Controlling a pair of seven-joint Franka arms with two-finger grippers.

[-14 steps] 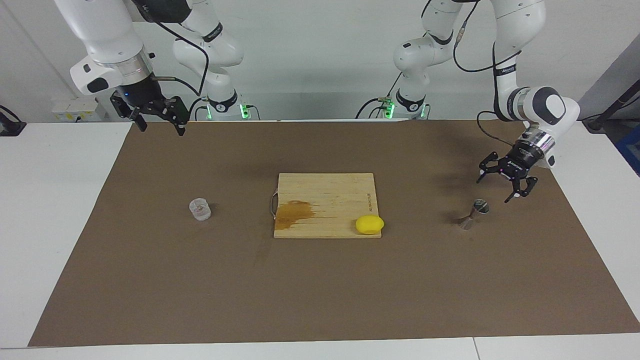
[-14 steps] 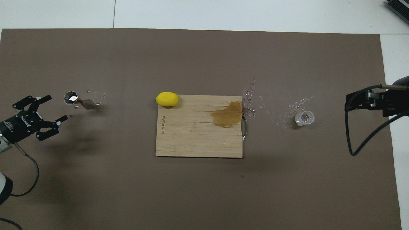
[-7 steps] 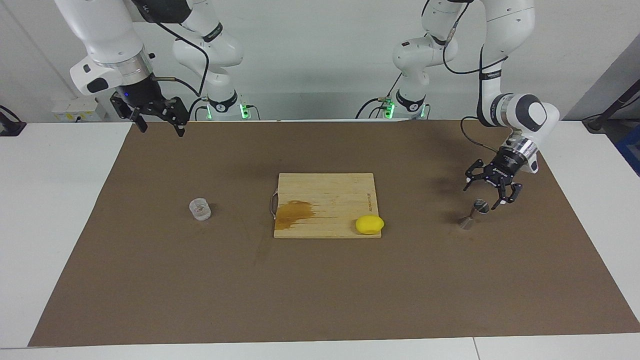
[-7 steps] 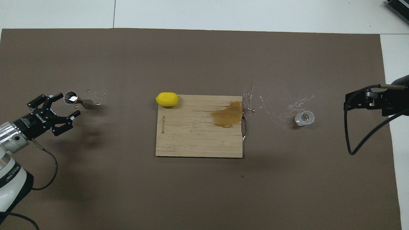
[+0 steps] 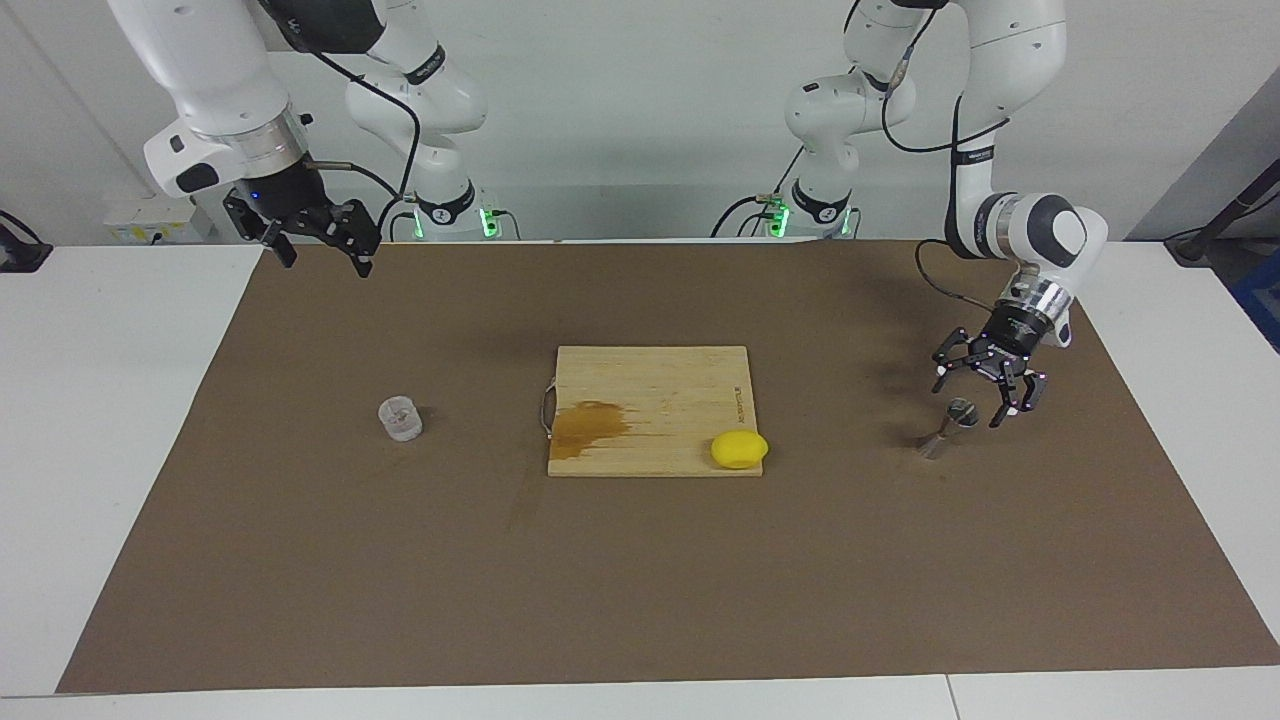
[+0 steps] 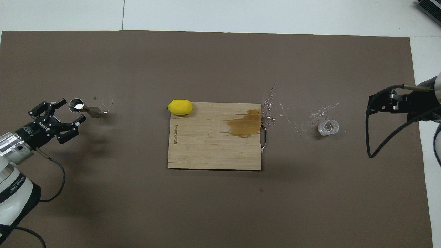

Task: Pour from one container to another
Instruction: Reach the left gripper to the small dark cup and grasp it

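My left gripper [image 5: 985, 397] has come down to the jigger [image 5: 948, 424], fingers open, not gripping yet; jigger at approx 4 o'clock of the board [image 5: 650, 390]. Right gripper [image 5: 318, 250] waits open, high; clear cup [image 5: 400, 419] at 9 o'clock. Next I think: the grasp.

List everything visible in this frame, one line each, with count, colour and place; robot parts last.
Clear cup: one, colourless, upright on the mat toward the right arm's end.
Steel jigger: one, shiny grey, on the mat toward the left arm's end.
Cutting board: one, light wood with a dark wet stain, mid-mat.
Lemon: one, yellow, on the board's corner.
Droplets: scattered, clear, between board and cup.
Mat: one, brown, covering the table.
Left tool: open, just beside the jigger.
Right tool: open, raised, waiting.
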